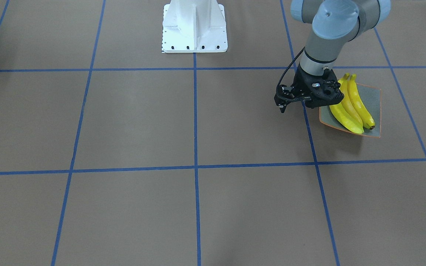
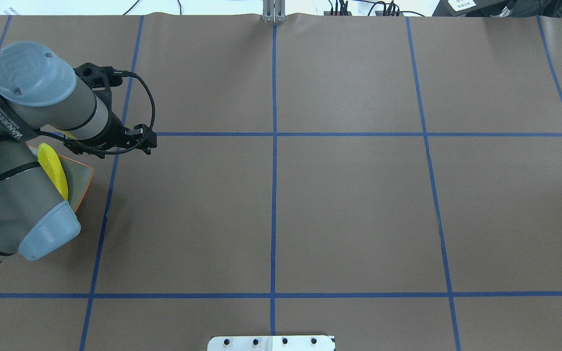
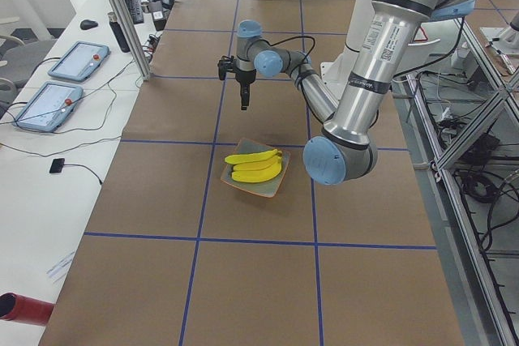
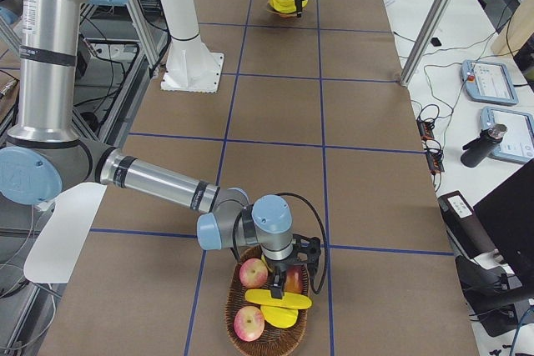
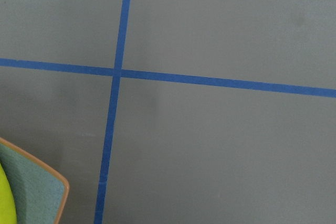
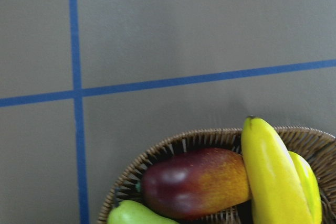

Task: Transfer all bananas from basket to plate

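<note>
Brown paper ruled with blue tape covers the bench (image 1: 124,122), and the fruit sits at its two ends. We begin at the right tool (image 4: 282,277), which hangs low over the wicker basket (image 4: 236,323) at the robot's right end. Only the side view shows it, its jaws standing wide apart and gripping nothing. Directly beneath it lie two bananas (image 4: 278,299), side by side on top of the other fruit, their long axis running across the basket. In the right wrist view they fill the lower right corner, touching a red fruit (image 6: 194,182). Well apart, at the opposite end, the left tool (image 1: 282,105) hovers just beside the plate (image 1: 375,96), carrying nothing we can see, its jaws wide open. Three bananas (image 1: 350,111) lie parallel on that plate. We judge the right arm much the nearer to what is left, and its jaws would need to straddle a banana across its short width.
</note>
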Motion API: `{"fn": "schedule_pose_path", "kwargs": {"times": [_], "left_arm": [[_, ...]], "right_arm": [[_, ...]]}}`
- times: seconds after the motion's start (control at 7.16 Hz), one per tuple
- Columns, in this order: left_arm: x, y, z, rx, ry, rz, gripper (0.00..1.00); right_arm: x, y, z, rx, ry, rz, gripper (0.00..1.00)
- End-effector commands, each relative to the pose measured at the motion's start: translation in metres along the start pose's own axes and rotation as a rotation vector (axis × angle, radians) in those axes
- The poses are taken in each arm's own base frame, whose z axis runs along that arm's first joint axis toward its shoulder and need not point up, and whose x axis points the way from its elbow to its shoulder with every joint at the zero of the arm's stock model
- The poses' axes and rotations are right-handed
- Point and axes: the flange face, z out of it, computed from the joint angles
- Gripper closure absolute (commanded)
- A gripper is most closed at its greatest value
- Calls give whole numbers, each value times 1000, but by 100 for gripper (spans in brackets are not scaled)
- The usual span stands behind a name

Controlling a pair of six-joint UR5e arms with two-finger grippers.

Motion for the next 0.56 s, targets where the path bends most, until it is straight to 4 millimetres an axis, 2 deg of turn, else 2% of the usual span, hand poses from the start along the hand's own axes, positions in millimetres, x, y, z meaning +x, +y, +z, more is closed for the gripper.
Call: {"fn": "schedule_pose_path", "kwargs": {"times": [0.0,0.28,0.42], "left_arm": [[2,-1,0,1,2,-1,1],[3,0,-3,3,6,-1,1],[3,0,-3,3,6,0,1]], "right_arm": [[8,-8,13,-19,15,-2,0],[14,-16,26,-43,16,10,2],[14,-18,27,-45,14,15,13]]}}
